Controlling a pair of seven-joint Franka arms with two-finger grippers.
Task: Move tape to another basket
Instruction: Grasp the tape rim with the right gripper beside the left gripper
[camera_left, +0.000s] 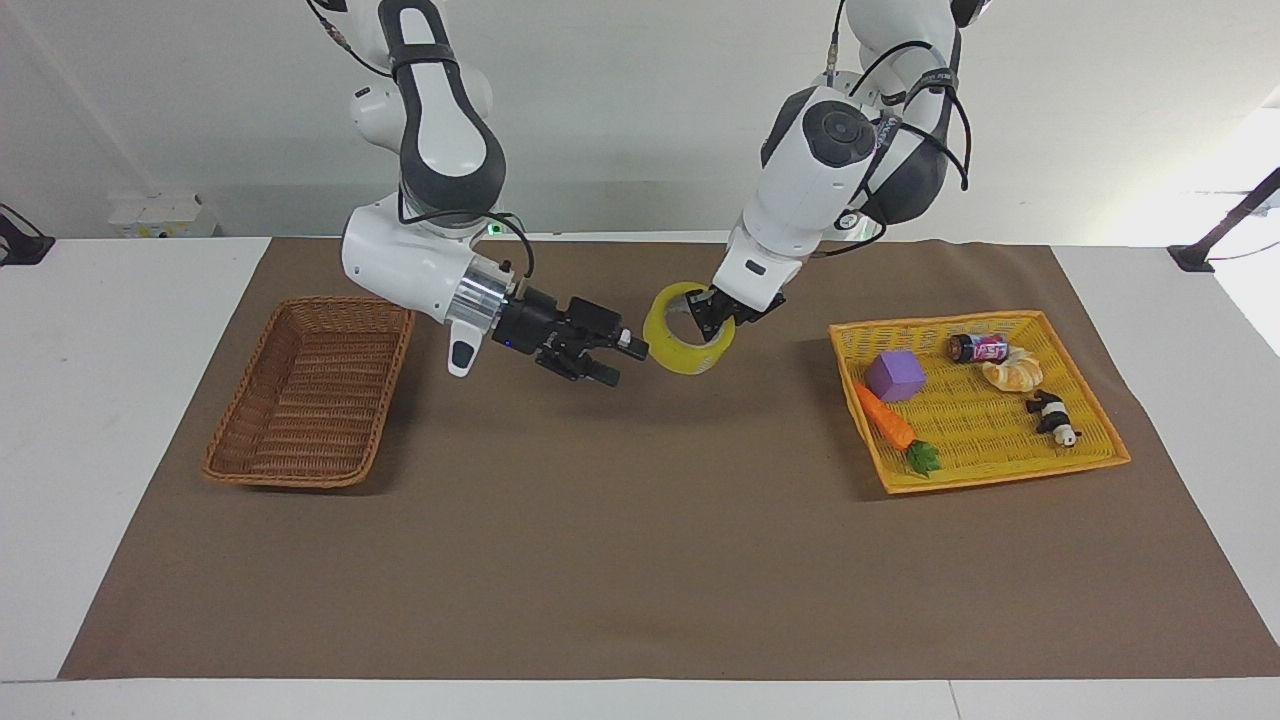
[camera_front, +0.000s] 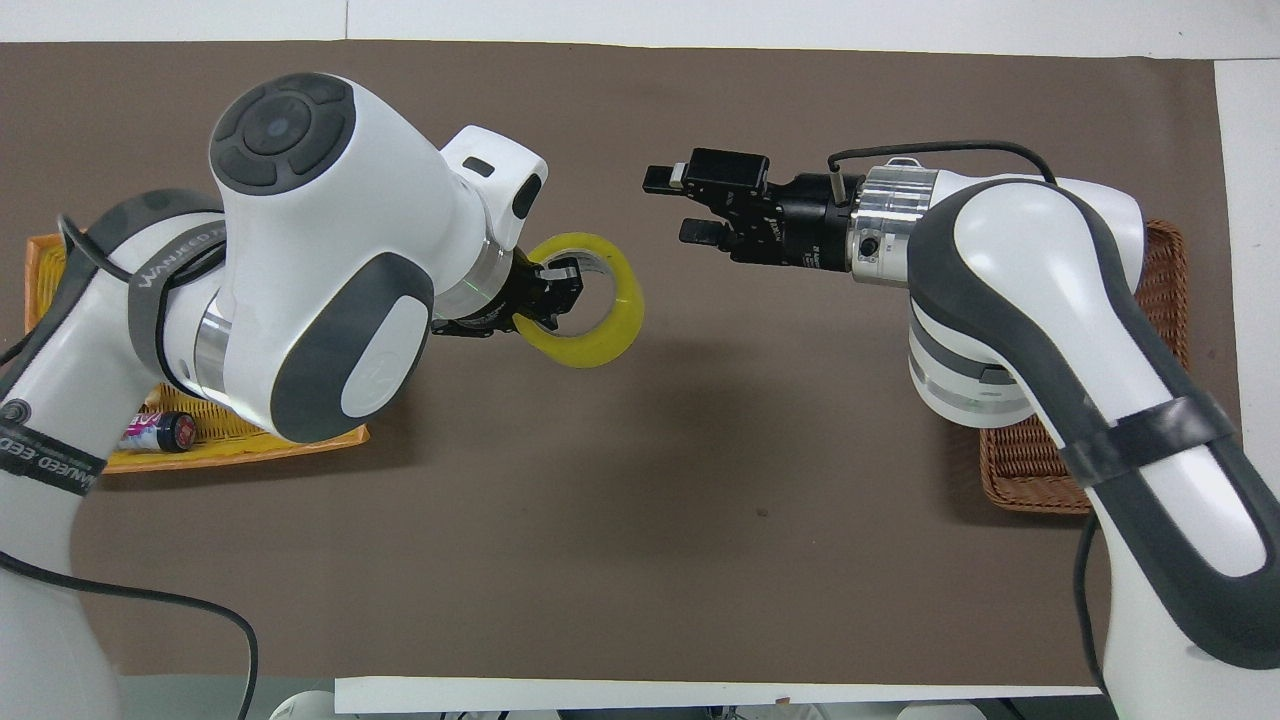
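Observation:
The tape (camera_left: 678, 356), a yellow ring with a pale core, hangs above the middle of the brown mat, and my left gripper (camera_left: 712, 318) is shut on its wall, one finger inside the ring. In the overhead view the tape (camera_front: 600, 340) sticks out past the left gripper (camera_front: 558, 290). My right gripper (camera_left: 628, 362) is open and level, pointing at the tape, its tips a short gap from the tape's side; it also shows in the overhead view (camera_front: 665, 205). The brown wicker basket (camera_left: 235, 420) sits empty at the right arm's end, mostly hidden under the right arm in the overhead view (camera_front: 1020, 465).
A flat yellow tray (camera_left: 990, 321) at the left arm's end holds a purple block (camera_left: 895, 375), a carrot (camera_left: 885, 418), a small can (camera_left: 978, 348), a bread roll (camera_left: 1012, 374) and a panda toy (camera_left: 1050, 415). A brown mat (camera_left: 640, 560) covers the table.

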